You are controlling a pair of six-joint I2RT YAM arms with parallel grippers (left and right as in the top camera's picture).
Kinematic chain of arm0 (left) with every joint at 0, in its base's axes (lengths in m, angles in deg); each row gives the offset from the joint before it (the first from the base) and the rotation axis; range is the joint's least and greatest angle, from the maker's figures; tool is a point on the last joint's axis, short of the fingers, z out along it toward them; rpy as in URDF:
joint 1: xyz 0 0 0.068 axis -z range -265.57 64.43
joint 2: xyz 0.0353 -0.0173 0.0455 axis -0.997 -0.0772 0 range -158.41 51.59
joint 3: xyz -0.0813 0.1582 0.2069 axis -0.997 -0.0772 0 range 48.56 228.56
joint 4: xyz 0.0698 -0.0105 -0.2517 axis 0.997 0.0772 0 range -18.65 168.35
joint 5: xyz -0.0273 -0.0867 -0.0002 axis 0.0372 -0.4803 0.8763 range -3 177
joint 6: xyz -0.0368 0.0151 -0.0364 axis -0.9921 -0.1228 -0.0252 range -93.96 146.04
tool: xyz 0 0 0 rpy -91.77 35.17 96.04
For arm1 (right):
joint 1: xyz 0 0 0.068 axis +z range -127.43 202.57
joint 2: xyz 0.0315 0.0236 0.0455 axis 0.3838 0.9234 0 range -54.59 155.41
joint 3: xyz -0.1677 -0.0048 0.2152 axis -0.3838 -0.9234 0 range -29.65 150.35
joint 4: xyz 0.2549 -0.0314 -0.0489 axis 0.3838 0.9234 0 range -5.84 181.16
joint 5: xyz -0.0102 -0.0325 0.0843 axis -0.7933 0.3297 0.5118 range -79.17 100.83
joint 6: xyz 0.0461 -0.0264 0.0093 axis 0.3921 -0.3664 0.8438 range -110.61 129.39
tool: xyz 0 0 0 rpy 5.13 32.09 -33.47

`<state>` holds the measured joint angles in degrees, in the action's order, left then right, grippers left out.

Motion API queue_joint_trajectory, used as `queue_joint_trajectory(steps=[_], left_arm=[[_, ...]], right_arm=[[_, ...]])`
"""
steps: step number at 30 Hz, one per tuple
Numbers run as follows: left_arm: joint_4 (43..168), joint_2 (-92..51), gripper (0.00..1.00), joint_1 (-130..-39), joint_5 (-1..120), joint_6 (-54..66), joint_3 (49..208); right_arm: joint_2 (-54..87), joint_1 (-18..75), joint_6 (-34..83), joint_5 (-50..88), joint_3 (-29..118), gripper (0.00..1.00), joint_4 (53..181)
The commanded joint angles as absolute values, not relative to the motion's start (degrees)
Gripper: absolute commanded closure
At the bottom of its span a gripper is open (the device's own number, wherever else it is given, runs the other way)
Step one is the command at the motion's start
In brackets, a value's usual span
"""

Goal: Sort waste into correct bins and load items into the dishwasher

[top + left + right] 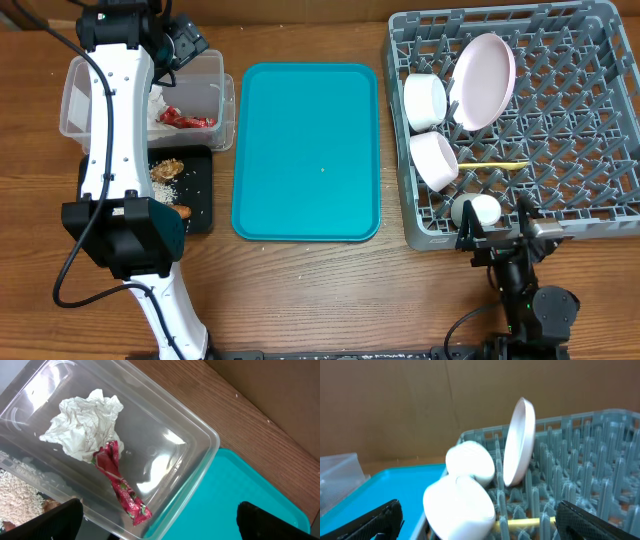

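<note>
The clear tub (pixel 222 100) holds the crumpled white napkin (pixel 85 425) and the red wrapper (pixel 120 485); the wrapper also shows in the overhead view (pixel 185 120). My left gripper (pixel 185 45) hovers over the tub, open and empty (pixel 160 522). The black tray (pixel 200 205) holds the brown food lump (pixel 167 168), rice grains (pixel 165 187) and the carrot stick (pixel 181 211). The grey dish rack (pixel 590 215) holds the plate (pixel 484 80), two bowls (pixel 426 100) (pixel 435 160), the cup (pixel 478 211) and the yellow spoon (pixel 495 166). My right gripper (pixel 497 230) is open and empty at the rack's front edge, facing the cup (pixel 460 507).
The teal tray (pixel 306 150) lies between the bins and the rack. My left arm (pixel 115 150) crosses over the black tray and the tub's left part. Bare wooden table lies in front.
</note>
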<state>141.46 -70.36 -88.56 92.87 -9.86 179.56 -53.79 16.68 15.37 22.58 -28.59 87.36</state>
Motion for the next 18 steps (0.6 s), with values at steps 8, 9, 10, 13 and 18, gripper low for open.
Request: queue_joint_trajectory(steps=[8, 9, 10, 13, 18], left_arm=[[141.41, -70.21, 0.0, -88.14, 93.39, -10.36, 181.2], [141.41, -70.21, 0.0, -88.14, 93.39, -10.36, 181.2], [141.41, -70.21, 0.0, -88.14, 93.37, -10.38, 181.2], [141.41, -70.21, 0.0, -88.14, 93.39, -10.38, 181.2], [141.41, -70.21, 0.0, -88.14, 93.39, -10.38, 181.2]], right_arm=[[-54.47, 17.01, 15.56, 22.31, -29.22, 0.0, 87.89], [-54.47, 17.01, 15.56, 22.49, -29.22, 0.0, 87.89], [-54.47, 17.01, 15.56, 22.49, -29.22, 0.0, 87.89], [-54.47, 17.01, 15.54, 22.47, -29.22, 0.0, 87.89], [-54.47, 17.01, 15.32, 20.41, -29.2, 0.0, 87.95]])
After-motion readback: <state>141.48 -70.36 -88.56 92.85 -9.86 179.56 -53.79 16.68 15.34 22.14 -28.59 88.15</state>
